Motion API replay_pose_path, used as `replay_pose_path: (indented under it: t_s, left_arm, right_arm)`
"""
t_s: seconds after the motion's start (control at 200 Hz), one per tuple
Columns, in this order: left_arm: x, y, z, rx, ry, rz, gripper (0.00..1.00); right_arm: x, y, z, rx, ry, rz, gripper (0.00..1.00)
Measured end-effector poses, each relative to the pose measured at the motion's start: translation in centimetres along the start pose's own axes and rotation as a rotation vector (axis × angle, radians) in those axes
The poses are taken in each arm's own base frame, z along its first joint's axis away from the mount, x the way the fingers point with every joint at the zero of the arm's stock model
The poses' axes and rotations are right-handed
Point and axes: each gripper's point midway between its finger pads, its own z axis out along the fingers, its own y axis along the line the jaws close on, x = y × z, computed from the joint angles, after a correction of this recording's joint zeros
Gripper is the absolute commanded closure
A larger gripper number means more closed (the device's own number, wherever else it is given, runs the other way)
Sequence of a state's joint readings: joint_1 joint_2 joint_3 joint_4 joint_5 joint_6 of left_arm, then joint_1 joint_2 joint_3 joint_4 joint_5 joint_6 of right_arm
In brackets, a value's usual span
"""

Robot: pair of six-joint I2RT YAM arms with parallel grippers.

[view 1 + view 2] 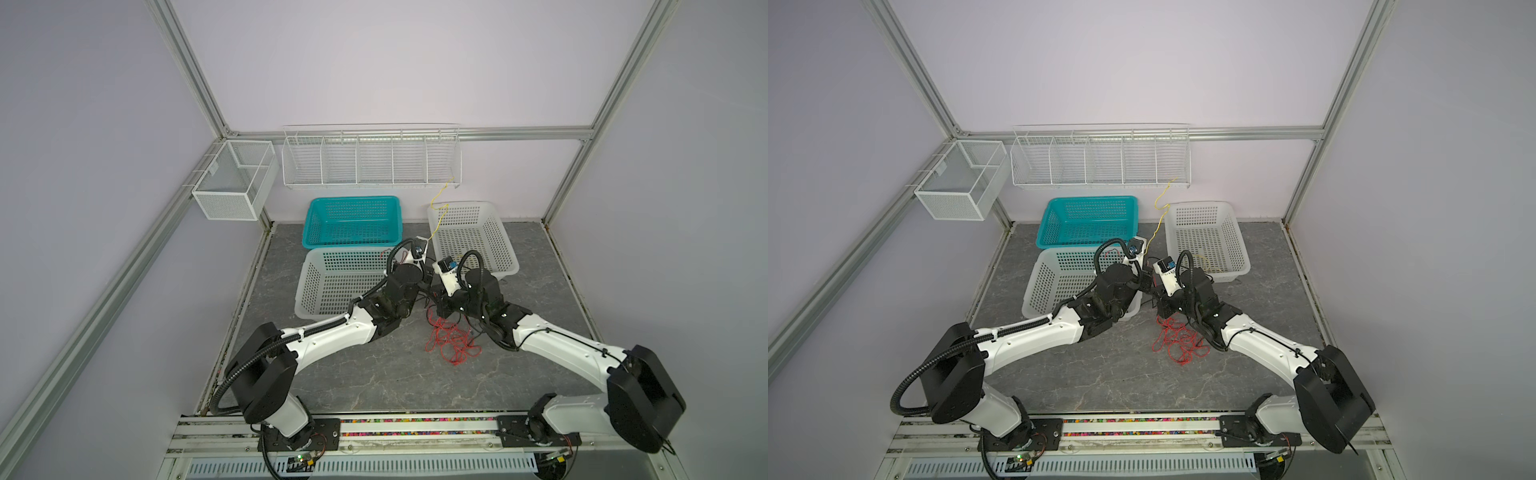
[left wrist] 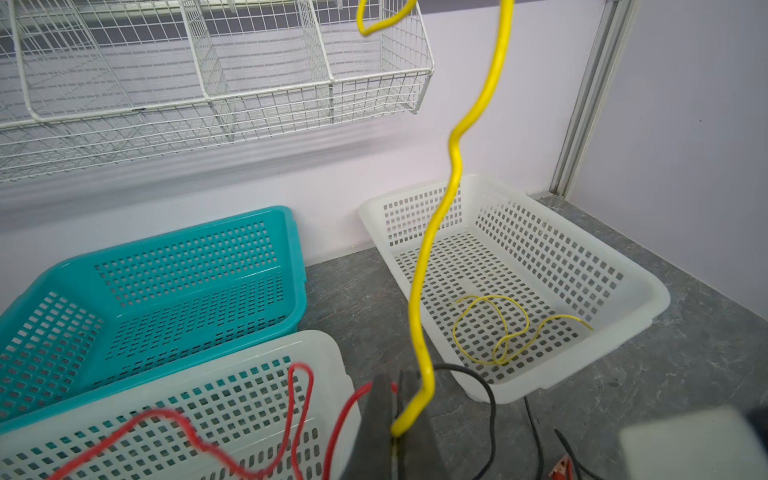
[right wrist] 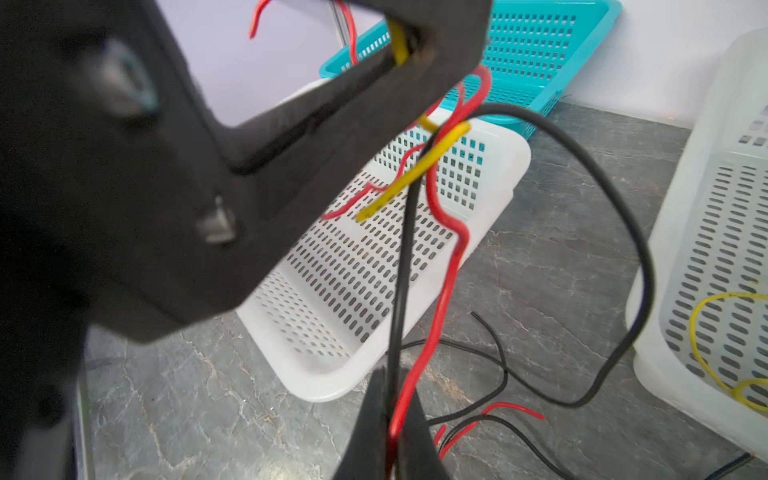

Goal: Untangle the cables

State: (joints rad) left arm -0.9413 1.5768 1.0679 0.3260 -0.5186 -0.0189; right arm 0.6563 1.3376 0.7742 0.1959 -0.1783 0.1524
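My left gripper point(image 2: 397, 399) is shut on a yellow cable point(image 2: 436, 232), which rises from the jaws toward the wall rack; in both top views this cable point(image 1: 436, 220) point(image 1: 1158, 208) curls upward. A red cable point(image 2: 299, 399) trails beside the jaws over the near white basket. My right gripper point(image 3: 392, 386) is shut on a red cable point(image 3: 440, 299) and a black cable point(image 3: 401, 291) that run up to the left gripper's fingers point(image 3: 291, 166), where the yellow end point(image 3: 415, 174) hangs. A tangle of red cables point(image 1: 453, 340) point(image 1: 1177, 340) lies on the table under the right wrist.
A teal basket point(image 1: 353, 220) stands at the back, a white basket point(image 1: 332, 286) in front of it. The right white basket point(image 1: 473, 237) holds a loose yellow cable point(image 2: 498, 328). A wire rack point(image 1: 370, 158) and a mesh box point(image 1: 232, 178) hang on the wall.
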Motion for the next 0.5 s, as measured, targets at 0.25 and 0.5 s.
replay_pose_path:
  t_s: [0.25,0.5]
  left_arm:
    - [-0.9,0.5,0.4,-0.007,0.017,-0.05,1.0]
    - [-0.4,0.3,0.6,-0.005,0.035,-0.058,1.0]
  right_arm:
    - [0.1,1.0,-0.6,-0.055,-0.022,-0.012,0.94]
    - [-2.8,0.1,-4.0,0.065,-0.123,-0.036,0.94]
